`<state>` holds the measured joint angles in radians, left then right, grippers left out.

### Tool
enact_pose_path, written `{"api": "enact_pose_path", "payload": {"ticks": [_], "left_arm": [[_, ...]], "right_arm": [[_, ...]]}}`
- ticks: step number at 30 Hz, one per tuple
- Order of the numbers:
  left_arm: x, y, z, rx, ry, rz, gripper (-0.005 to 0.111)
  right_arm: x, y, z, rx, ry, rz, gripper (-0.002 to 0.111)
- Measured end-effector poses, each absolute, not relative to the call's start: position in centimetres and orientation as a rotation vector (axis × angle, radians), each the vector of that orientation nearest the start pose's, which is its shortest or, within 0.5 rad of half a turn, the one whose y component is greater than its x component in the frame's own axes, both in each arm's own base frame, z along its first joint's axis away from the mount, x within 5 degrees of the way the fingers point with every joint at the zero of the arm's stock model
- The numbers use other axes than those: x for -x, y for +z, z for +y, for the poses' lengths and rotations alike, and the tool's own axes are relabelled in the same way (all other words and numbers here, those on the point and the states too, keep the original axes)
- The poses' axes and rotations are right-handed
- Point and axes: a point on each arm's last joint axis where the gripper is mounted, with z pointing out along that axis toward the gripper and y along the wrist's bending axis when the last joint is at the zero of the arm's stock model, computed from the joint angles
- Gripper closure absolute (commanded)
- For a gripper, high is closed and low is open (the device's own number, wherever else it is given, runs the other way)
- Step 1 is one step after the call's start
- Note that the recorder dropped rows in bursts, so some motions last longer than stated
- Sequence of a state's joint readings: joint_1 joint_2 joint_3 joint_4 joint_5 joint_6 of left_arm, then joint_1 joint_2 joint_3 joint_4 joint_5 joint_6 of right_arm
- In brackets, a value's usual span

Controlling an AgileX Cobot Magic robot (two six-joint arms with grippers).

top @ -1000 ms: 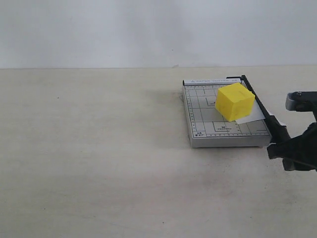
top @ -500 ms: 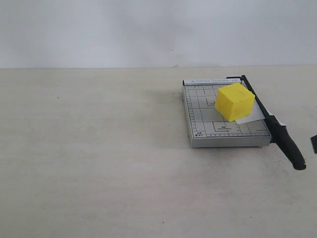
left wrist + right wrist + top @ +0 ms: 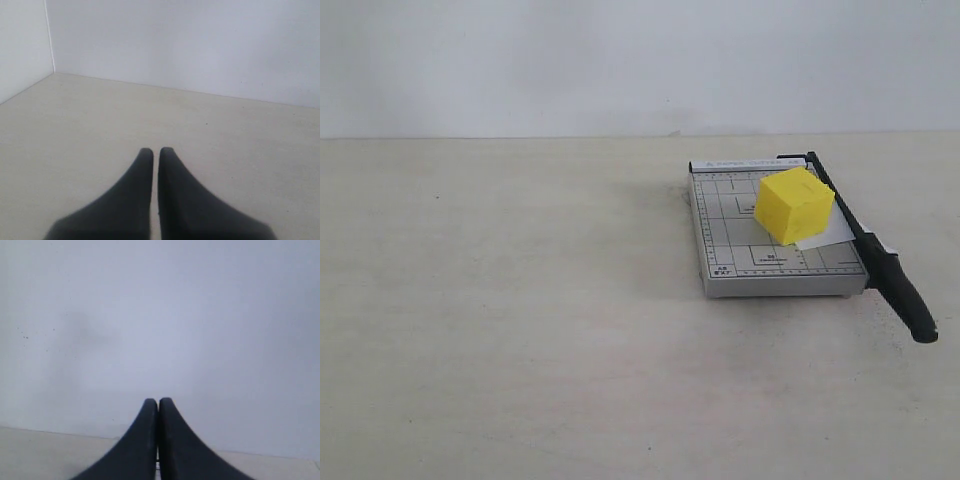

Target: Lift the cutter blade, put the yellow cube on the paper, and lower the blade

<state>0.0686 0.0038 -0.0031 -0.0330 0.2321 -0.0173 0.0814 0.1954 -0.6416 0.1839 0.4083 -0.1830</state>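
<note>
cube (image 3: 794, 205) sitting on paper (image 3: 825, 235) atop base (image 3: 730, 262) | blade (image 3: 880, 262) lying lowered along base edge | left gripper (image 3: 155, 152), right gripper (image 3: 158, 402) pinching closed, empty (neither near base) | risk: stray bump jolting blade, dragging paper, sliding cube

A broad, pale beige matte tabletop (image 3: 520, 330) stretches back to a plain white wall (image 3: 620, 60), the two meeting along a straight line across the exterior view. In the left wrist view a second white side wall (image 3: 22, 45) joins the first at a vertical corner seam (image 3: 49, 35). Soft, even light falls across the surface, leaving only faint grey smudges and weak shadows.
</note>
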Motion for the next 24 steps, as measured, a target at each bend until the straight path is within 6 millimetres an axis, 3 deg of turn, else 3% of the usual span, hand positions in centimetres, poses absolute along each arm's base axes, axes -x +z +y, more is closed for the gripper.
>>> {"api": "enact_pose_path", "payload": {"ticks": [3,6,10,13,18,24], "left_arm": [[-5.6,19.3,0.3,0.096,0.008,1.714,0.102],[-5.6,19.3,0.3,0.096,0.008,1.714,0.102],[-5.6,19.3,0.3,0.096,0.008,1.714,0.102],[-5.6,19.3,0.3,0.096,0.008,1.714,0.102],[-5.6,19.3,0.3,0.096,0.008,1.714,0.102],[-5.6,19.3,0.3,0.096,0.008,1.714,0.102]], "right_arm": [[-2.6,36.8,0.8,0.158,0.066,1.468,0.108],[-4.1,34.9,0.8,0.161,0.046,1.528,0.108],[-6.6,29.6,0.9,0.081,0.117,1.679,0.108],[-7.3,25.6,1.0,0.048,0.140,1.784,0.108],[-7.6,20.8,0.8,0.020,0.126,1.802,0.108],[-7.5,18.8,0.8,0.029,0.114,1.847,0.108]]}}
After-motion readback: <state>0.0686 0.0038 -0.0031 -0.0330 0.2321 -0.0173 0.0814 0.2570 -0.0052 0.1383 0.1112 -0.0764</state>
